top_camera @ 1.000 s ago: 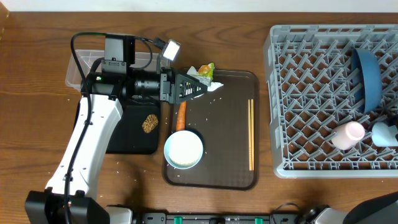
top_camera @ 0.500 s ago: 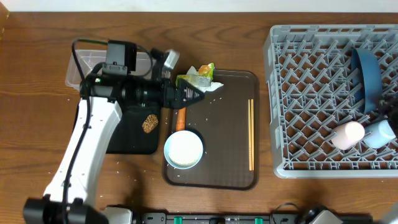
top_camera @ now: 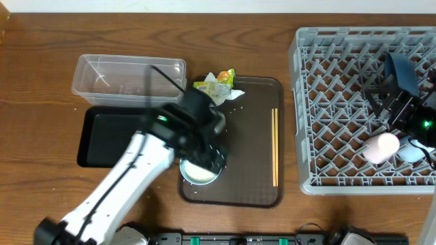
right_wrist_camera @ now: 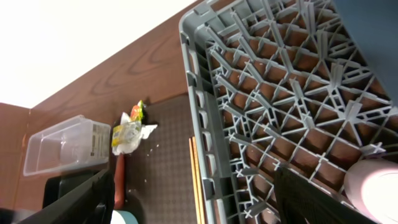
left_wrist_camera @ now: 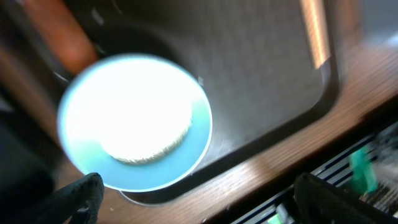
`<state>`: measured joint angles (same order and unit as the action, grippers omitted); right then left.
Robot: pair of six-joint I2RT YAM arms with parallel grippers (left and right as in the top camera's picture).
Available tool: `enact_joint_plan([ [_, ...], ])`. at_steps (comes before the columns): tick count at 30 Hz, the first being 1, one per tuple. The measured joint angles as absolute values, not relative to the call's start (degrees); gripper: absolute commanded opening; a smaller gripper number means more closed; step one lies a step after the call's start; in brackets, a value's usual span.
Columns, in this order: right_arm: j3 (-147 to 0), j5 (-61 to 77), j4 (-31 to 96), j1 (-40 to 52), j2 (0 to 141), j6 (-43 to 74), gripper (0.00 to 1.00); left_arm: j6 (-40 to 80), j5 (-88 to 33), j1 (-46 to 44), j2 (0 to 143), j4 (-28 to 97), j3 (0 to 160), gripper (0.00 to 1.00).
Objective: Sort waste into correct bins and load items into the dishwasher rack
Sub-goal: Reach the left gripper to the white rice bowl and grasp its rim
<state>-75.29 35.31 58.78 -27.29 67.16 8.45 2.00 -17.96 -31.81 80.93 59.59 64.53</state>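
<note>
Black fingers of the left gripper (left_wrist_camera: 199, 186) stand wide apart with nothing between them, hanging just above the white bowl (left_wrist_camera: 134, 121), which sits at the near left corner of the brown serving tray (left_wrist_camera: 267, 87). The carrot (left_wrist_camera: 65, 37) lies beside the bowl, toward the tray's far edge. Chopsticks (top_camera: 275, 146) lie along the tray's right edge, and the printed wrapper (top_camera: 216, 84) sits at its far left corner. Left of the tray on the tabletop are the clear tub (top_camera: 129, 61) and the black tray (top_camera: 109, 133). The right gripper (right_wrist_camera: 193, 177) is also spread, holding nothing, over the grey rack (top_camera: 320, 95) near its right edge, close to the pink cup (top_camera: 381, 146); the blue dish (top_camera: 409, 71) stands toward the rack's far right corner.
</note>
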Motion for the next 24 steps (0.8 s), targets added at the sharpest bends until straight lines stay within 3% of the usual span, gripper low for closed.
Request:
enact_joint_plan([
  [1,-75.26,35.05,58.65,-27.18,67.44,8.45,0.74,2.7,-17.43,-33.21,81.58,58.89,63.13,0.73],
  [4,-75.26,34.61,58.43,-27.18,68.1,8.45,0.74,3.36,-16.25,-36.84,83.7,56.55,59.68,0.56],
  [13,-75.26,34.04,57.95,-27.18,70.3,8.78,0.72,4.51,-14.46,-46.04,89.78,51.13,58.41,0.49],
  [21,-75.26,34.02,57.95,-27.18,70.65,8.97,0.69,4.62,-9.98,-47.27,95.72,49.82,58.41,0.4],
  [24,-75.26,34.02,57.67,-27.18,70.65,8.97,0.68,4.93,-9.41,-47.27,96.12,49.45,58.41,0.21],
])
